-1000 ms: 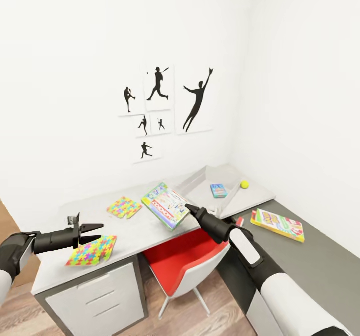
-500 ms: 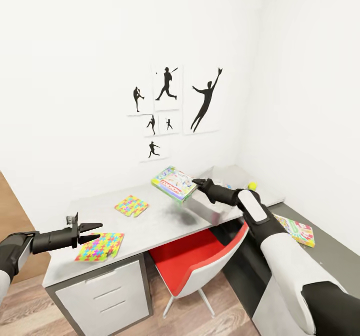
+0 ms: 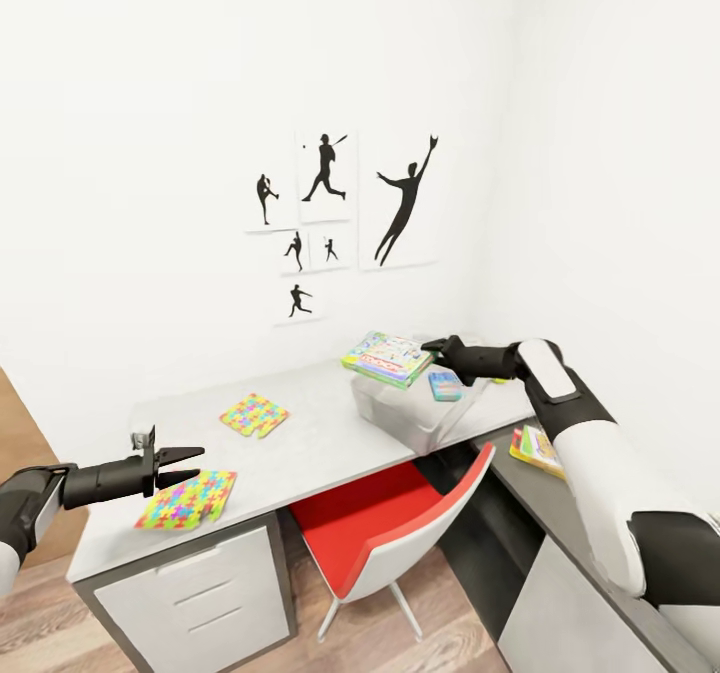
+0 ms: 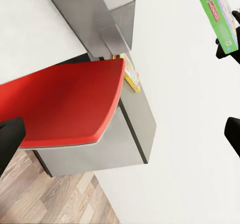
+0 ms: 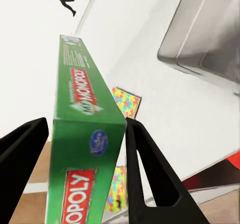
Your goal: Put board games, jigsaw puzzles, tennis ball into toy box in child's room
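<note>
- The right arm is stretched out level over the table (image 3: 300, 433), its white forearm bent at the elbow and the black wrist pointed toward the toy box (image 3: 405, 415).
- The right gripper (image 3: 432, 346) is clamped on the green-edged board game (image 3: 388, 357); in the right wrist view the box's narrow green side (image 5: 85, 149) is pinched between the two dark fingers (image 5: 145, 169).
- The green-edged board game is held about flat, above the rim of the toy box on the side nearer the wall.
- The toy box is set at the right end of the table, and a blue-purple board game (image 3: 445, 385) is seen lying inside it.
- The left arm is held low and nearly level beside the table's left front corner, the forearm pointed to the right.
- The left gripper (image 3: 185, 461) is wide open, with nothing between its fingers.
- One jigsaw puzzle (image 3: 190, 500) is laid at the table's front edge, just beyond the left gripper; a second jigsaw puzzle (image 3: 254, 415) is laid farther back, well apart from the first.
- A yellow-red board game (image 3: 535, 450) is laid on the low cabinet's dark grey top (image 3: 580, 513), partly hidden by the right arm.
- A red chair (image 3: 385, 523) is pushed under the table's front edge.
</note>
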Available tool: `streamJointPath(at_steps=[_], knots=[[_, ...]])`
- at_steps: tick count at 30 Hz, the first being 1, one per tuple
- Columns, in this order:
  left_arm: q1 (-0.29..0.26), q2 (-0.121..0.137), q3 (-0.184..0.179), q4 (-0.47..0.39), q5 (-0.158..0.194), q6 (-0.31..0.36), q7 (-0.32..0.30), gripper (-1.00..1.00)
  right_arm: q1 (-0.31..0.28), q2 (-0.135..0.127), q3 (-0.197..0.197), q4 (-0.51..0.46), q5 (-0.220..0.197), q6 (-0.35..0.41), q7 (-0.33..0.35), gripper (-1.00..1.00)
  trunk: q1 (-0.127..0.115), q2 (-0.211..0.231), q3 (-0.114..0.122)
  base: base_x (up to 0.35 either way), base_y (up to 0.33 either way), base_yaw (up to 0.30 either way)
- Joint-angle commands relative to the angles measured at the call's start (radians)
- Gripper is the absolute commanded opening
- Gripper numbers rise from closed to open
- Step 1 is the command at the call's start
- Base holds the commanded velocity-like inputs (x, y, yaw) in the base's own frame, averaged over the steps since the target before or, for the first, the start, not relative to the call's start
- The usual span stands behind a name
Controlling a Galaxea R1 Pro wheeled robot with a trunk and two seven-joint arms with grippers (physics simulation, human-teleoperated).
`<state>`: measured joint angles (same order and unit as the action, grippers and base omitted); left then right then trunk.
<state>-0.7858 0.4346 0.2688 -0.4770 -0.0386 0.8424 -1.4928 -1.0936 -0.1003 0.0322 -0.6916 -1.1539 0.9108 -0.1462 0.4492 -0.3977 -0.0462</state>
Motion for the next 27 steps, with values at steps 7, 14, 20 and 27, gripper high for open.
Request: streamJointPath(at_steps=[7,14,20,27], knots=[[-0.001,0.001,0.002,0.000,-0.002,0.011,-0.007,1.00,0.002,-0.032,0.002,0.007,-0.020,0.020,-0.007,-1.00,0.001,-0.002,-0.002,0.087,-0.009,0.000],[-0.001,0.012,0.003,0.001,0.003,0.012,-0.009,1.00,0.010,-0.049,0.002,0.009,-0.019,0.021,0.003,-1.00,0.001,-0.002,-0.002,0.053,-0.001,0.000],[-0.001,0.022,0.005,0.002,0.006,0.014,-0.015,1.00,0.018,-0.064,0.002,0.009,-0.012,0.020,0.061,-1.00,0.001,-0.002,-0.002,0.006,0.000,0.000],[-0.003,0.033,0.010,0.002,0.008,0.027,-0.078,1.00,0.020,-0.078,0.003,0.010,-0.010,0.018,0.092,-1.00,0.001,-0.002,-0.002,0.045,0.000,0.000]])
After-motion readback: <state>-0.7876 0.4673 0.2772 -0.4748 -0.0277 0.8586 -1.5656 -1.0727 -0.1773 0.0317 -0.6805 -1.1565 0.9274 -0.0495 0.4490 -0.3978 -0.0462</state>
